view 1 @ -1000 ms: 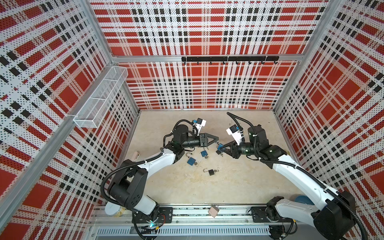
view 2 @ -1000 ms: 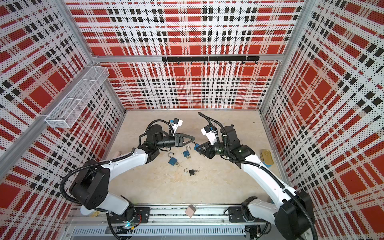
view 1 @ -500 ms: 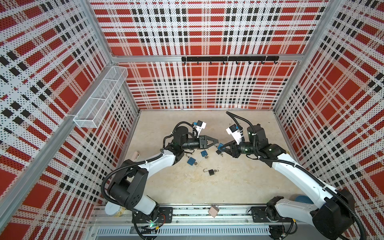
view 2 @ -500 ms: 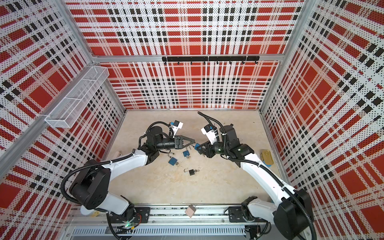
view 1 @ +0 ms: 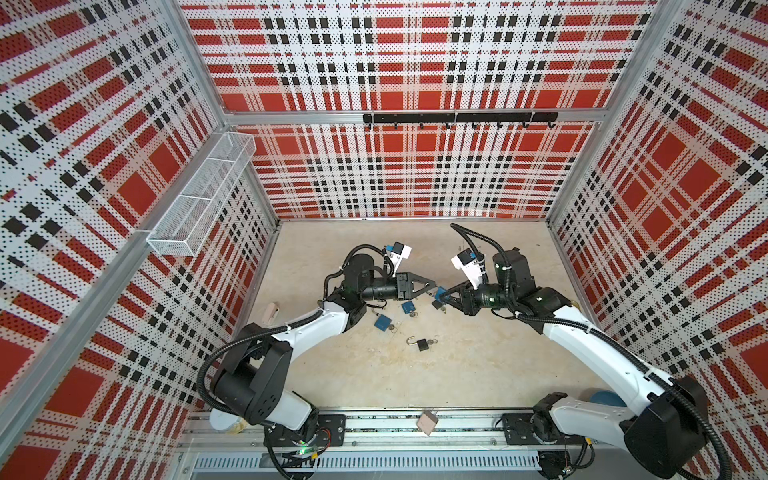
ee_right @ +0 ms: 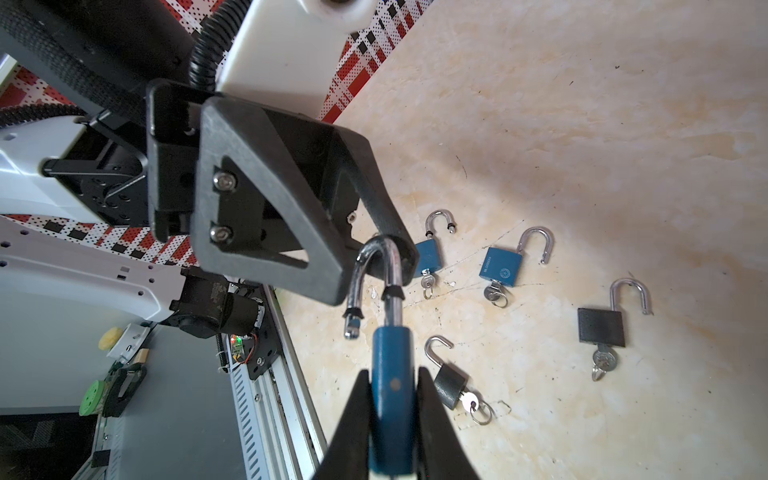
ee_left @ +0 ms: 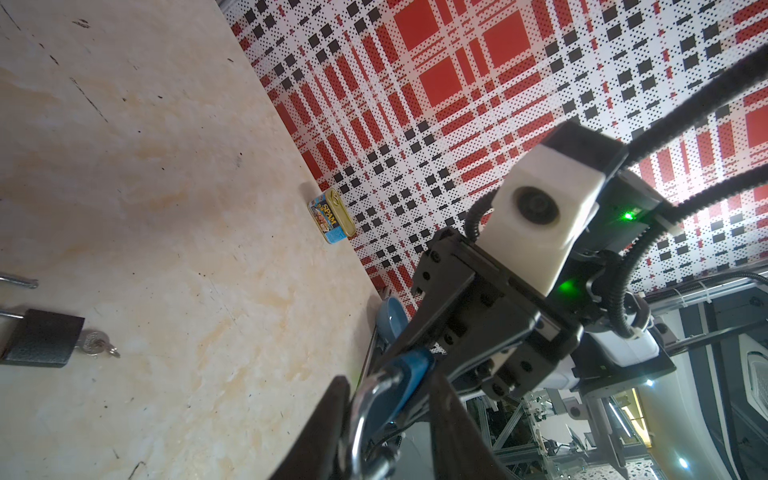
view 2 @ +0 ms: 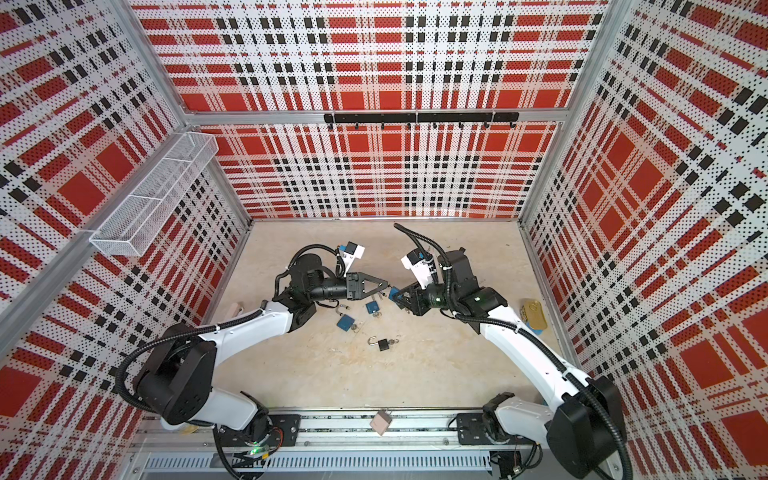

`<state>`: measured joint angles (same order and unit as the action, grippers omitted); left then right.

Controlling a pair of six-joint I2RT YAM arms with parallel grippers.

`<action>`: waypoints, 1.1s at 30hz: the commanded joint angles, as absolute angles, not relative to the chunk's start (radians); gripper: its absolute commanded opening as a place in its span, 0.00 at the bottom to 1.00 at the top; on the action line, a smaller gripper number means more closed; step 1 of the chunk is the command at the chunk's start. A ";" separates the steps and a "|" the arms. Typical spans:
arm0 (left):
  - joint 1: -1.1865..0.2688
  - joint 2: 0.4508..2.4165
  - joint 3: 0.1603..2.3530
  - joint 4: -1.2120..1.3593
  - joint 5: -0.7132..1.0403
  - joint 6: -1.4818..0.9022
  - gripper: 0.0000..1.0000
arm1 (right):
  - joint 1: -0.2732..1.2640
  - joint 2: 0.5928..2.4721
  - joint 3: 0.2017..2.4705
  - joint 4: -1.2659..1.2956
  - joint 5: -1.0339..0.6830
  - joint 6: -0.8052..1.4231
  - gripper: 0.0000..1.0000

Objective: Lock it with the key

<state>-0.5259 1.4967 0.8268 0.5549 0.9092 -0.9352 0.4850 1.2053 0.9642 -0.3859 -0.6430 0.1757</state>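
A blue padlock [ee_right: 390, 374] with its silver shackle [ee_right: 382, 257] swung open hangs above the floor, and my right gripper [ee_right: 392, 372] is shut on its body. In both top views the two grippers meet at mid-floor, right gripper [view 1: 444, 297] facing left gripper [view 1: 434, 286]. The left gripper [ee_left: 388, 382] straddles the shackle [ee_left: 365, 399]: one finger touches it, and a gap shows at the other finger. This padlock's key is hidden.
Several open padlocks with keys lie on the floor below: blue ones [ee_right: 428, 253] [ee_right: 500, 266], a black one [ee_right: 600, 326], and a small black one [ee_right: 451, 382]. A Spam can [ee_left: 332, 216] and a blue bowl [ee_left: 390, 324] sit by the right wall. A wire basket [view 1: 199, 195] hangs on the left wall.
My left gripper has moved slightly toward the front at the held padlock and its jaws have narrowed around the shackle. The right arm has barely moved.
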 commanded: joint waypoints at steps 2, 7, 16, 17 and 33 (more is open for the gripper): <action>-0.520 1.483 0.814 0.589 0.931 -0.940 0.31 | 0.488 1.207 1.000 -0.346 -0.665 0.167 0.00; -0.518 1.485 0.814 0.590 0.933 -0.937 0.29 | 0.487 1.206 1.000 -0.348 -0.675 0.171 0.00; -0.511 1.486 0.811 0.601 0.919 -0.942 0.26 | 0.488 1.213 0.994 -0.337 -0.696 0.178 0.00; -0.511 1.488 0.811 0.604 0.919 -0.943 0.25 | 0.488 1.213 0.995 -0.336 -0.698 0.179 0.00; -0.508 1.509 0.811 0.623 0.917 -0.950 0.04 | 0.486 1.198 0.992 -0.335 -0.776 0.195 0.00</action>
<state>-0.5156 1.4967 0.8196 0.6033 0.9176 -0.9524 0.4843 1.2053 0.9668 -0.3931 -0.7151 0.1913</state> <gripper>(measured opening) 0.117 0.174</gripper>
